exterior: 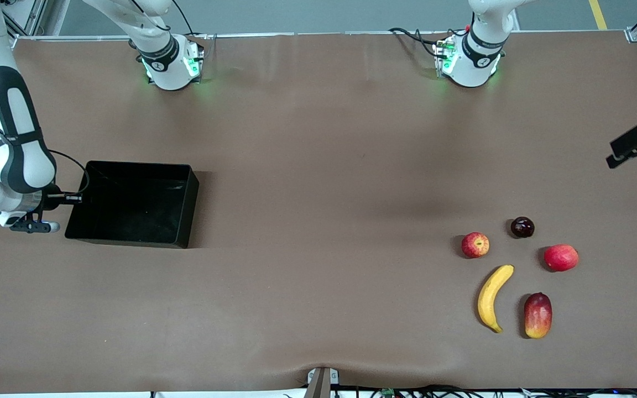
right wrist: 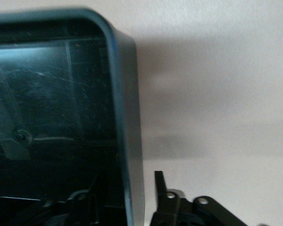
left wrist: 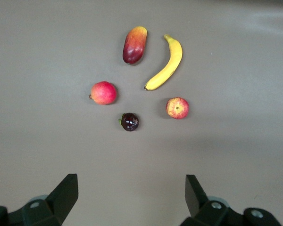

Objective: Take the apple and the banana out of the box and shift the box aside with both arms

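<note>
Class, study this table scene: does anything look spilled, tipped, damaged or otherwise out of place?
Nothing stands out. The black bin sits flat and empty, its wall between the right gripper's fingers. The banana, apple, mango, red fruit and dark fruit lie apart and whole, at the left arm's end. The left gripper hangs open above.

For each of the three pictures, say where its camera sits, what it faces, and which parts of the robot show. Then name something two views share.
Front view: high across the table, facing both bases; right gripper straddling the wall of the black bin, left gripper over the table's edge.
Left wrist view: on the left arm, looking down at banana, apple, mango; open fingers show.
Right wrist view: at the bin's wall; fingers either side.
Shared: front and left wrist views both show the fruits.
</note>
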Tool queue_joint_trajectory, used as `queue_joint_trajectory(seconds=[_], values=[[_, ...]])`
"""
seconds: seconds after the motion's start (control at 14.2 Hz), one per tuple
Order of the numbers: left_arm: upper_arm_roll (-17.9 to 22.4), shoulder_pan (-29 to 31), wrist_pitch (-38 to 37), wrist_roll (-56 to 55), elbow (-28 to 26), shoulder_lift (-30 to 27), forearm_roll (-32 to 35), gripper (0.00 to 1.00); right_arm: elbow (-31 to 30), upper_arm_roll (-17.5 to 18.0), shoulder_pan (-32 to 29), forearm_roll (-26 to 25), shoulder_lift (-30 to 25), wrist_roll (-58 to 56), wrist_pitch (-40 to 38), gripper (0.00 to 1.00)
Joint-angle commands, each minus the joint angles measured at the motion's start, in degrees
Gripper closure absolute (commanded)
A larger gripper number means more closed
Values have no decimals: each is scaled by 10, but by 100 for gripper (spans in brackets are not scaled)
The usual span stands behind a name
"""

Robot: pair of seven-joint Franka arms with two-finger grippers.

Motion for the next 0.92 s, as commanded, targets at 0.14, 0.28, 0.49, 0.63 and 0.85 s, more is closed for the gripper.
queue_joint_trajectory(seconds=[0.14, 0.28, 0.49, 0.63, 0.85], values=[[152, -146, 3, -4, -71, -60, -10, 0, 119, 20, 27, 13, 8, -11, -38, 0], [183, -182, 11, -4, -94, -81, -10, 0, 179, 19, 48, 6, 25, -10, -59, 0], [182, -183, 26, -5, -118, -103, -11, 0, 237, 19, 58, -3, 34, -11, -55, 0], [181, -182, 24, -3, -119, -102, -12, 0, 267, 21, 63, 4, 34, -11, -59, 0], [177, -182, 23, 3, -118, -99, -13, 0, 299, 23, 92, 4, 14, -11, -92, 0]])
